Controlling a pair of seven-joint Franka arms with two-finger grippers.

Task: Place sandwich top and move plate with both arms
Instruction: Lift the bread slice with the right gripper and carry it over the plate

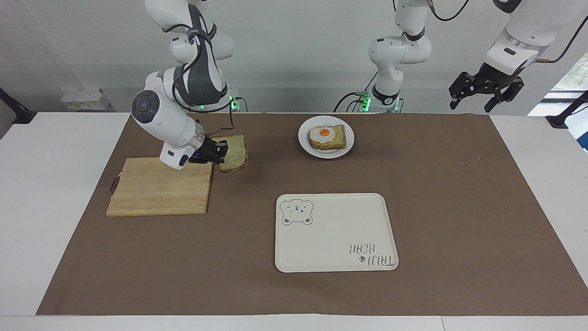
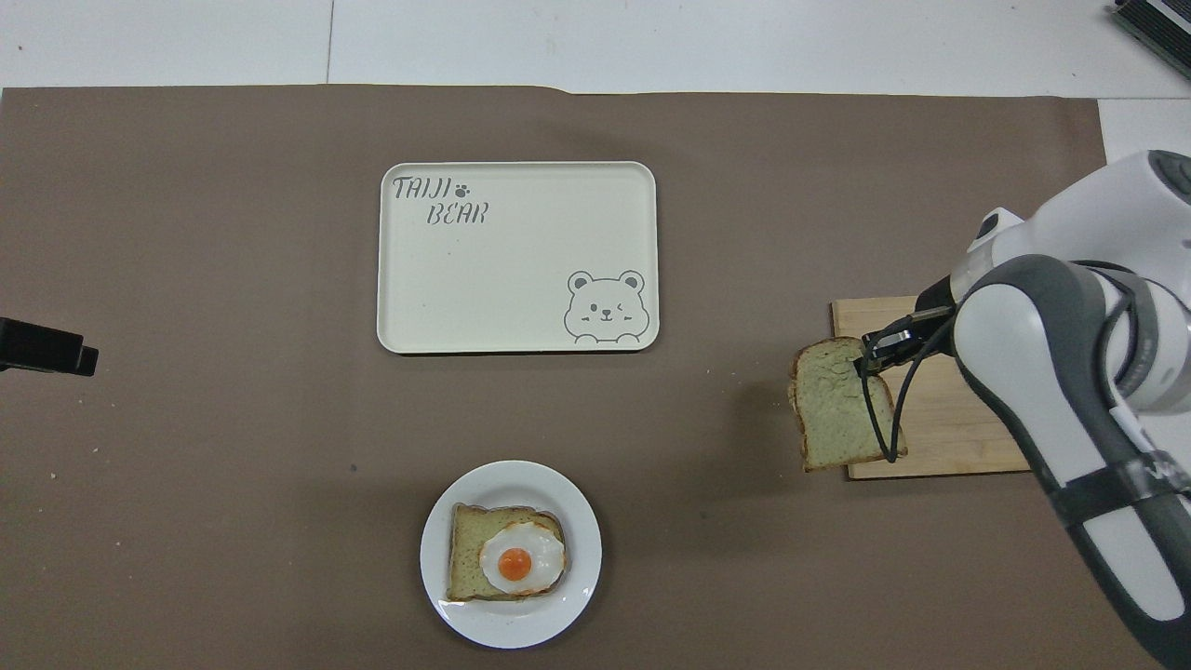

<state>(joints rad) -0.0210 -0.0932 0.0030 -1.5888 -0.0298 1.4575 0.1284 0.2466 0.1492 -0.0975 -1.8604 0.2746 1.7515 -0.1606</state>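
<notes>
In the middle left of the facing view, the right gripper was clamped on one edge of the sandwich top, which hung in the air over the corner of the wooden cutting board and the brown mat just beside it. In the overhead view the same slice showed at the middle right of the frame, overlapping the board's edge. The plate sat in the upper middle of the facing view, carrying the toast with a fried egg, with no slice laid over it yet. The cream bear tray lay bare in the lower middle of that view. The left gripper waited at the upper right of the facing view, raised over the table's edge with its fingers spread and holding nothing. Judged from this, the pick-up was done; carrying the slice across, setting it on the egg, and moving the plate with both arms were all still to come.
</notes>
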